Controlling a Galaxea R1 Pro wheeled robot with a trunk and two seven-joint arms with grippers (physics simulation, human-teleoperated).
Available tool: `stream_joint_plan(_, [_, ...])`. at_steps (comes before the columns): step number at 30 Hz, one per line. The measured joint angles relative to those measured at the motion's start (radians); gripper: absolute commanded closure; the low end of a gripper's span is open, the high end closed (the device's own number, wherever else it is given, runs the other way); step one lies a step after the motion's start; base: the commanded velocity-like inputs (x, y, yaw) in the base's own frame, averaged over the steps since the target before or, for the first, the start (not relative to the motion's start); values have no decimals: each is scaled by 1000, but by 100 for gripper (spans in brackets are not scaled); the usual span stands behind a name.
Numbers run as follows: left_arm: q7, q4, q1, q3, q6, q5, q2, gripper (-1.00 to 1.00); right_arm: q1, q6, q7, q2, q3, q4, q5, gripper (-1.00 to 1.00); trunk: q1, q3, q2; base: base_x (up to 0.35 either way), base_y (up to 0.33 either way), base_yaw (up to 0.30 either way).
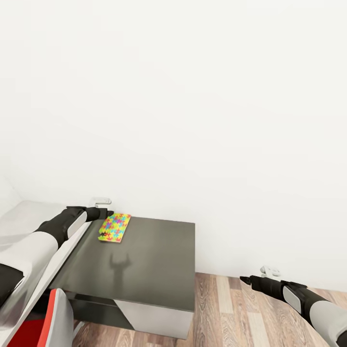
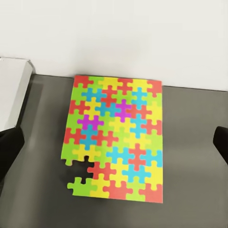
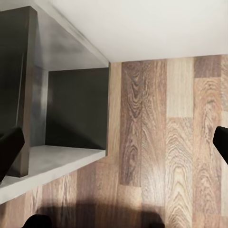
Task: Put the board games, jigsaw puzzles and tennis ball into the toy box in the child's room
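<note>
Hovering my left claw [image 2: 114, 142] over the jigsaw puzzle [image 2: 115, 138], fingers spread wide w/ nothing between them; the two dark fingertips [image 2: 10, 147] sit at opposite edges of the left wrist view, well apart from the puzzle's sides. Puzzle is a flat rectangle of interlocking pieces in red, yellow, green, blue & purple, matte finish, lying on the dark grey counter [image 1: 154, 260] at its back left corner, close to the white wall [image 1: 193, 96]. One piece is gone from its near edge, leaving a notch, and a green piece juts out beside that gap. Counter top is smooth, slightly glossy, squared at the corners, w/ a paler grey side panel; my arm's shadow falls across it. A white slab-like surface [image 2: 12, 90] sits just beside the counter's left end.

Right claw [image 1: 246, 278] hangs over the wood-grain plank floor [image 3: 161, 142], off the counter's right side, also opened wide & empty. Right wrist view shows the counter's boxy open underside in dark & light grey panels. Red-and-white chair [image 1: 43, 323] at lower left of head view.
</note>
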Motion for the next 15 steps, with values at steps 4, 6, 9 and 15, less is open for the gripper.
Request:
stream_joint_plan(4, [0, 0, 0, 0, 0, 0, 1, -100, 0, 0, 0, 0, 0, 0, 0, -100, 0, 0, 0, 48, 33, 0])
stream_joint_plan(6, [0, 0, 0, 0, 0, 0, 2, -100, 0, 0, -1, 1, 0, 0, 0, -100, 0, 0, 0, 17, 12, 0])
stream_joint_plan(9, [-1, 0, 0, 0, 0, 0, 2, -100, 0, 0, -1, 1, 0, 0, 0, -100, 0, 0, 0, 7, 45, 0])
stream_joint_plan(15, [-1, 0, 0, 1, 0, 1, 0, -100, 0, 0, -2, 1, 0, 0, 0, -100, 0, 0, 0, 2, 49, 0])
